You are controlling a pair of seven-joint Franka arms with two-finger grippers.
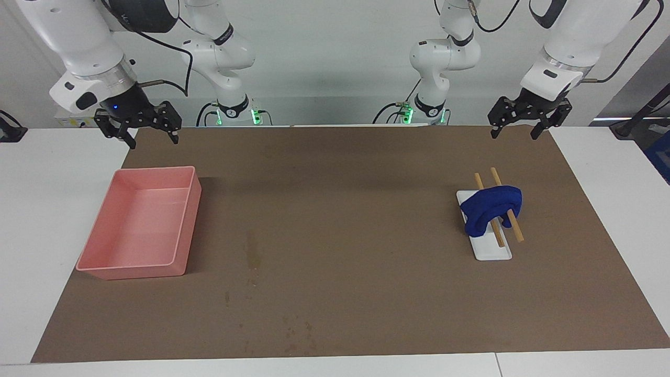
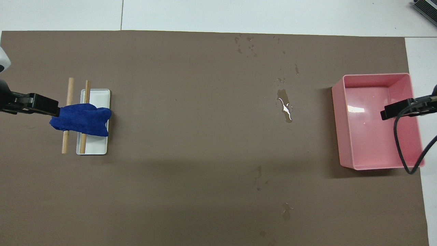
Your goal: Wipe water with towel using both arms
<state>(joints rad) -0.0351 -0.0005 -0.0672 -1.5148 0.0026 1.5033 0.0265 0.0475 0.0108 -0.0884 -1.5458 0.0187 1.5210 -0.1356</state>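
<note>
White bench (image 1: 47, 209) with a brown mat (image 1: 345, 220) spread over most of it, pale wall at the robots' end. From the camera facing the robots, 2 white arms hang above the mat's corners nearest their bases. The left tool (image 1: 527, 121) is up in the air over the mat's edge at its own end, its black fingers spread apart and gripping nothing. The right tool (image 1: 140, 127) hangs over the mat's corner at the other end, fingers likewise spread and bare. A blue towel (image 1: 492, 209) lies draped across 2 wooden sticks (image 1: 515, 230), one on a small white tray (image 1: 492, 250) and one beside it, toward the left arm's end. A pink bin (image 1: 141, 222) sits toward the right arm's end. Beside the bin, toward the middle of the mat, a faint dark streak of water (image 1: 253, 255) shows.

From the camera above, the towel (image 2: 82, 120) lies bunched over both sticks (image 2: 67, 136) and the tray (image 2: 95, 147). The left tool (image 2: 34, 104) covers the spot just beside the towel's edge. The right tool (image 2: 408, 108) sits over the pink bin (image 2: 341, 130). The water (image 2: 285, 109) glints as a narrow wet patch between tray and bin, close to the bin, with small specks (image 2: 247, 44) scattered farther from the robots.
</note>
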